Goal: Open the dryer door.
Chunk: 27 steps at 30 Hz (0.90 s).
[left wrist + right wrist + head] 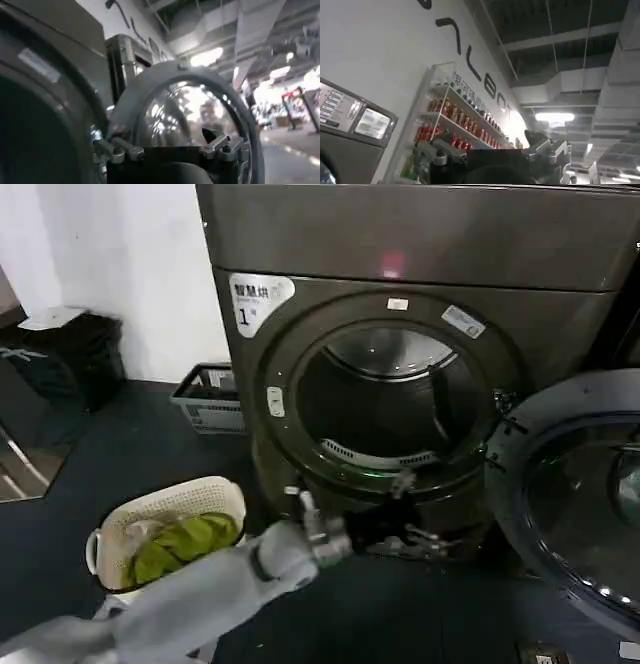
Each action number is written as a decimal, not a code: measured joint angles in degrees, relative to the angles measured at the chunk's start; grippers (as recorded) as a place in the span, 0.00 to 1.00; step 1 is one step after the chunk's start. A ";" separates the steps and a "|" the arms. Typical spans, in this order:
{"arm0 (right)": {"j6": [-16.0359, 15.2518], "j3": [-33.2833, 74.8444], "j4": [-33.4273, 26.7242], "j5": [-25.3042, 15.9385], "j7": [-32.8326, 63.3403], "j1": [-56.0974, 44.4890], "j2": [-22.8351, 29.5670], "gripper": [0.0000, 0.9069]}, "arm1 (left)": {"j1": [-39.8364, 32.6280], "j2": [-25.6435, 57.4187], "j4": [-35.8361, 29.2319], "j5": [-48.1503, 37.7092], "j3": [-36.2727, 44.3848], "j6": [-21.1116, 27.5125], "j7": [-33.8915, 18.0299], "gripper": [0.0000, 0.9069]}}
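The dryer door, a large round porthole with a wide grey rim around dark domed glass, already stands swung wide open at the right side of the machine, hinged beside the drum opening. In the left wrist view the same door rises just beyond the fingers, with the ceiling lights showing through its glass. The round drum opening of the tall grey-brown metal dryer is uncovered and looks dark and empty inside.

The left gripper reaches out low in front of the machine, just under the lower edge of the opening and near the door's hinge side. Its fingers stand spread apart and hold nothing. The right gripper points up toward a wall and a shelf of bottles, away from the machine; its fingers are also apart and hold nothing.

On the dark floor at the robot's left stands a white plastic laundry basket with green clothes inside.

I judge the task nearly finished. The risk now is in the retreat: if the left arm pulls back carelessly, it may catch the door's rim and push it back toward closing, or it may knock the basket.
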 joint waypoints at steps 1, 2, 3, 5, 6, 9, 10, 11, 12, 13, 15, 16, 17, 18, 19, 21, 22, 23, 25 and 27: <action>-0.12 0.06 0.16 -0.44 -0.01 0.11 -0.10 1.00 | 0.38 1.59 -0.74 0.05 -0.32 0.25 -0.11 1.00; -0.17 0.12 0.32 -0.97 -0.05 0.20 -0.17 1.00 | 0.72 3.04 -1.33 0.22 -0.55 0.55 -0.14 1.00; -0.24 0.14 0.44 -1.38 -0.10 0.28 -0.26 1.00 | 1.14 4.49 -2.03 0.35 -0.86 0.82 -0.17 1.00; -0.73 0.17 0.72 -2.17 -0.14 0.44 -0.32 1.00 | 2.09 7.79 -3.49 0.35 -1.67 1.49 -0.29 1.00; -0.97 0.21 0.90 -2.46 -0.14 0.52 -0.34 1.00 | 2.68 9.36 -4.33 0.37 -2.20 1.83 -0.26 1.00; -1.47 0.46 1.21 -3.78 -0.18 0.63 -0.44 1.00 | 4.45 14.04 -6.65 1.07 -3.69 3.29 -0.14 1.00; -1.59 0.58 1.19 -4.20 -0.18 0.63 -0.50 1.00 | 5.08 15.36 -7.37 1.44 -4.20 3.92 -0.09 1.00; -1.74 0.68 1.11 -4.71 -0.18 0.63 -0.62 1.00 | 5.74 16.82 -8.11 1.90 -4.80 4.86 0.08 1.00; -1.89 0.87 0.90 -5.13 -0.18 0.63 -0.80 1.00 | 6.32 18.22 -8.71 2.32 -5.48 5.57 0.16 1.00; -1.98 1.05 0.74 -5.51 -0.18 0.63 -0.97 1.00 | 7.15 19.81 -9.51 3.05 -6.39 6.70 0.33 1.00; -2.17 1.50 0.30 -6.56 -0.18 0.62 -1.23 1.00 | 8.75 22.73 -10.69 3.98 -8.22 9.19 0.76 1.00; -2.32 1.77 0.10 -6.88 -0.17 0.64 -1.30 1.00 | 9.77 24.44 -11.36 4.61 -9.48 10.75 1.07 1.00; -2.50 1.94 -0.06 -7.15 -0.16 0.65 -1.32 1.00 | 10.78 26.03 -11.97 5.56 -10.72 12.32 1.23 1.00; -2.58 2.09 -0.25 -7.47 -0.16 0.69 -1.34 1.00 | 11.86 27.66 -12.53 6.30 -12.08 13.91 1.30 1.00; -2.58 2.14 -0.39 -7.90 -0.18 0.77 -1.39 1.00 | 13.07 29.22 -13.10 6.75 -13.57 15.43 1.41 1.00; -2.59 2.30 -0.77 -8.47 -0.17 0.96 -1.56 1.00 | 16.05 32.51 -14.20 7.62 -17.21 18.74 2.49 1.00; -2.66 2.32 -1.01 -8.81 -0.17 1.12 -1.71 1.00 | 17.52 34.03 -14.65 8.22 -18.74 20.26 2.93 1.00; -2.67 2.36 -1.21 -9.07 -0.17 1.26 -1.81 1.00 | 18.96 35.56 -14.92 8.83 -20.35 21.80 3.56 1.00; -2.68 2.42 -1.48 -9.73 -0.18 1.53 -2.01 1.00 | 21.40 38.61 -15.00 9.81 -23.12 24.68 4.90 1.00; -2.68 2.54 -1.73 -10.06 -0.26 1.73 -2.13 1.00 | 22.99 41.26 -14.85 11.21 -25.22 27.49 6.92 1.00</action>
